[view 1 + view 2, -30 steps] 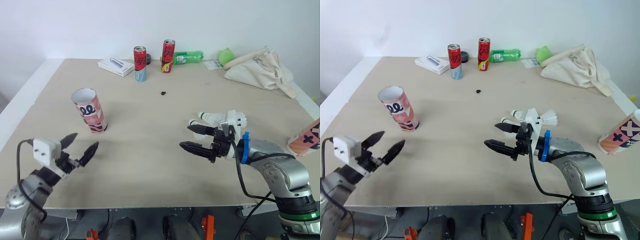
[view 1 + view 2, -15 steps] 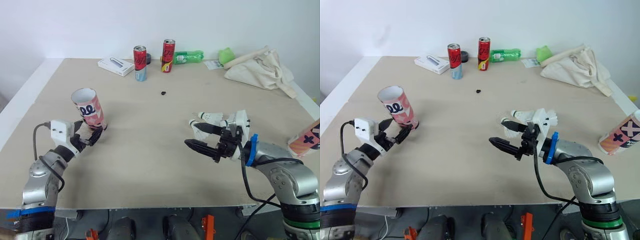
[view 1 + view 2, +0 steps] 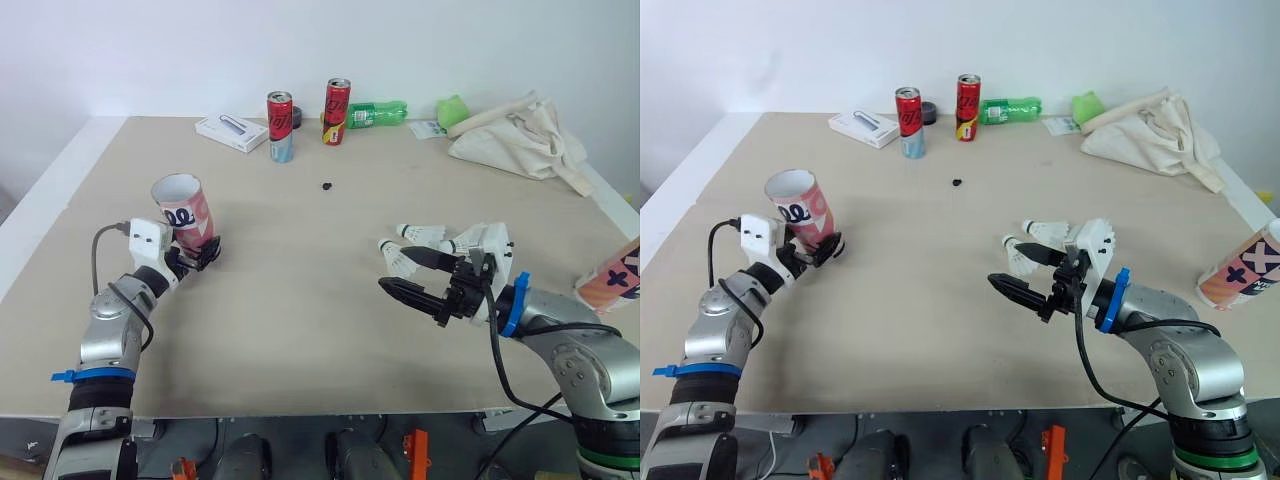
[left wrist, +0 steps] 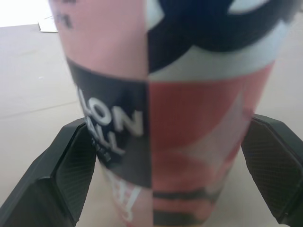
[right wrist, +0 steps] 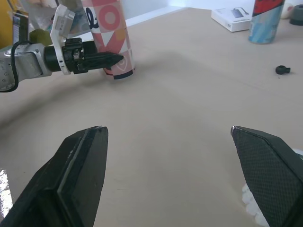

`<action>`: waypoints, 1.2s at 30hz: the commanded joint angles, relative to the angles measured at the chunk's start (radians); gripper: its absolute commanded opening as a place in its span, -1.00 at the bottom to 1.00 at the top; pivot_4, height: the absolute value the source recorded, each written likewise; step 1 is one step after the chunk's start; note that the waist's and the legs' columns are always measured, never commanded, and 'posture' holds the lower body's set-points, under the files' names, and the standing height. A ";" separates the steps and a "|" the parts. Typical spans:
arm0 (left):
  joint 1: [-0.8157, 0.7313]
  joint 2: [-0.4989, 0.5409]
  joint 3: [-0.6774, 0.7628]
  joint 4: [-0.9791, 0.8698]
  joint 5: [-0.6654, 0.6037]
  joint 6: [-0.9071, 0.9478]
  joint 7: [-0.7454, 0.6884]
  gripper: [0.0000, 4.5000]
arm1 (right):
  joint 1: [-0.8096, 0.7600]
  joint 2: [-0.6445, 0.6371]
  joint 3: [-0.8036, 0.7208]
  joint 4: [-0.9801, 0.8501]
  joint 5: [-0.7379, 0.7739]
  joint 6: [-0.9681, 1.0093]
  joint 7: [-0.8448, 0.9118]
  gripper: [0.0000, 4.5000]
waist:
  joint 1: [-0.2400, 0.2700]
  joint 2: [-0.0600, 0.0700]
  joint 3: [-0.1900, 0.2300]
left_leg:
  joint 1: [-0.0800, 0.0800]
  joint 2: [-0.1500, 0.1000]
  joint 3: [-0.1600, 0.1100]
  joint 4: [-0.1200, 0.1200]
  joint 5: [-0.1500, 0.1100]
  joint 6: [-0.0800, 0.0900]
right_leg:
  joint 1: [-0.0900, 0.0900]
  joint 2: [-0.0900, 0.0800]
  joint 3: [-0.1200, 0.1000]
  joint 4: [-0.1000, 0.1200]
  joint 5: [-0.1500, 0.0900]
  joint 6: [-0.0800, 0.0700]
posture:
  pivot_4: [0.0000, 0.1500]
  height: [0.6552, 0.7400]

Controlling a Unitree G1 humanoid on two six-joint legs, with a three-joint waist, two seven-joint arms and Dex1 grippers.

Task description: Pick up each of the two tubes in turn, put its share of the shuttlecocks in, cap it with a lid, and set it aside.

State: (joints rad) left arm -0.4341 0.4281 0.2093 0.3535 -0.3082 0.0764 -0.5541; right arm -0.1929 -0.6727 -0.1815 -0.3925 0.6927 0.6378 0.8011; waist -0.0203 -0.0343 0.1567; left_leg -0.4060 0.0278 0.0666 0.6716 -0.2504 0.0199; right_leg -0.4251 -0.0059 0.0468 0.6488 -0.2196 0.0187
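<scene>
My left claw (image 3: 828, 250) is open around the tube (image 3: 185, 210). In the left wrist view its fingers (image 4: 71, 161) lie at the two sides of the tube's lower part, with the pink and dark printed wall between them. The tube stands on the table (image 3: 300, 310) with its open mouth up, rising well above my fingertips.

My right claw (image 3: 396, 268) hangs just above the table, well apart from the left one, its fingers spread wide with nothing between them. It points across the table toward my left claw and the tube, which show far off in the right wrist view. The shuttlecocks (image 3: 428, 234) lie on the table in a loose cluster at this claw. One of them is right by my fingertips, and the others are just beyond the farther finger, near the wrist. I cannot tell whether any finger touches them.

The second tube (image 3: 1240, 268) is out past my right arm, on the side away from the left claw. It leans at the table's edge, well apart from the right claw.
</scene>
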 commanded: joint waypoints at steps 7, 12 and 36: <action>-0.033 0.003 0.012 0.005 0.014 -0.073 0.009 0.12 | 0.012 -0.021 -0.042 -0.050 0.021 0.007 -0.012 1.00 | 0.000 0.000 0.000 | 0.000 0.000 0.000 0.000 0.000 0.000 | 0.000 -0.001 0.000 0.000 0.000 0.000 | 1.00 1.00; -0.037 0.010 0.020 -0.029 0.005 -0.069 0.001 0.12 | 0.010 -0.022 -0.041 -0.048 0.020 0.008 -0.014 1.00 | 0.000 0.000 0.000 | 0.000 0.000 0.000 0.000 0.000 0.000 | 0.000 0.000 0.000 0.000 0.000 0.000 | 1.00 1.00; 0.009 -0.006 -0.016 -0.076 -0.004 0.034 -0.015 0.97 | 0.000 -0.033 -0.039 -0.050 0.032 0.020 -0.010 1.00 | 0.000 0.000 0.000 | 0.000 0.000 0.000 0.001 0.000 0.000 | 0.000 0.000 0.000 0.000 0.000 0.000 | 1.00 1.00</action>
State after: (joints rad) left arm -0.4079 0.4198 0.1805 0.3227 -0.3116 0.1159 -0.5801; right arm -0.1767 -0.6889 -0.1946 -0.4065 0.7051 0.6611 0.7864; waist -0.0200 -0.0344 0.1567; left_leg -0.4062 0.0277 0.0665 0.6723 -0.2504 0.0199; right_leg -0.4250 -0.0064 0.0468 0.6491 -0.2192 0.0191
